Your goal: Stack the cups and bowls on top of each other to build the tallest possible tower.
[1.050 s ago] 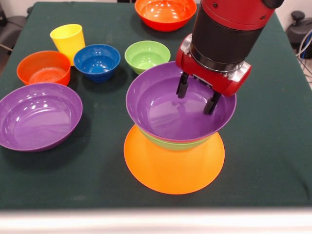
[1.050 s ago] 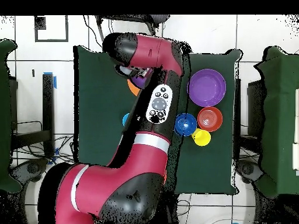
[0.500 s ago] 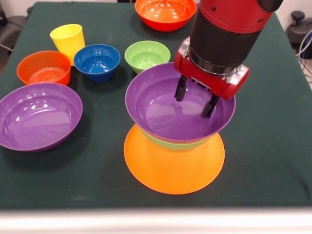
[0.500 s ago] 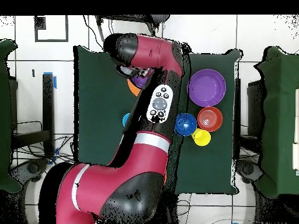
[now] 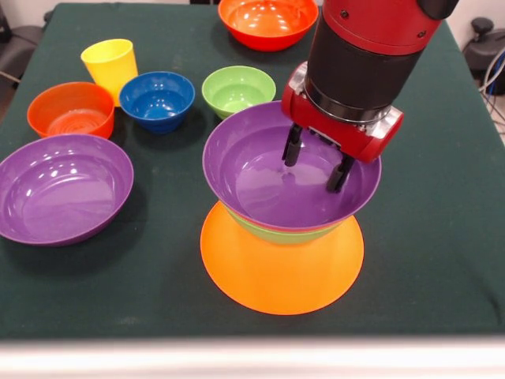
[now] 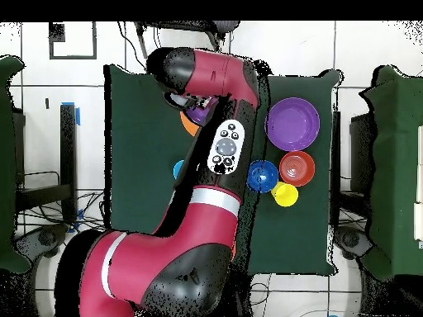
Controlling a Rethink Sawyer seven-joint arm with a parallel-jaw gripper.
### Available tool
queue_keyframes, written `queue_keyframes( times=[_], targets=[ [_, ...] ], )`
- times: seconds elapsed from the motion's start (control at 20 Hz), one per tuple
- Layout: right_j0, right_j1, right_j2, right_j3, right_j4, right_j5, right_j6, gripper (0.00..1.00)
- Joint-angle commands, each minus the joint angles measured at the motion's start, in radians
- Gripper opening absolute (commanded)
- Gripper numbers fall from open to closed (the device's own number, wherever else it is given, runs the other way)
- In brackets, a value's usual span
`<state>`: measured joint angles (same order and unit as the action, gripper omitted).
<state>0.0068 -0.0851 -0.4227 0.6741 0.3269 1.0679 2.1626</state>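
Tower (image 5: 282,237) of glossy nested plastic bowls on upturned orange base: your hand (image 5: 314,162) sits open, empty, inside the top purple bowl (image 5: 268,185) — lift straight up, don't clip the rim.

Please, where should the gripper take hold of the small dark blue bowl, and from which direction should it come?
Probably best at the rim, coming straight down from above. The small dark blue bowl stands upright with its mouth open, so one finger can go inside and one outside the thin wall. Choose the front rim, facing the open cloth: the yellow cup and a red-orange bowl crowd its other sides.
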Motion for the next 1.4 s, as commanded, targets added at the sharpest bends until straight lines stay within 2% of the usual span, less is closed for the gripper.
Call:
queue_keyframes(
  times=[0.05, 0.45, 1.0, 1.4],
  targets=[
    [-0.012, 0.045, 0.103, 0.017, -0.104, -0.024, -0.152, 1.00],
    [-0.014, -0.026, 0.090, 0.038, -0.098, 0.083, -0.181, 1.00],
    [-0.031, -0.083, 0.090, 0.062, -0.102, 0.152, -0.218, 1.00],
    [-0.063, -0.122, 0.106, 0.126, -0.126, 0.108, -0.291, 1.00]
  ],
)
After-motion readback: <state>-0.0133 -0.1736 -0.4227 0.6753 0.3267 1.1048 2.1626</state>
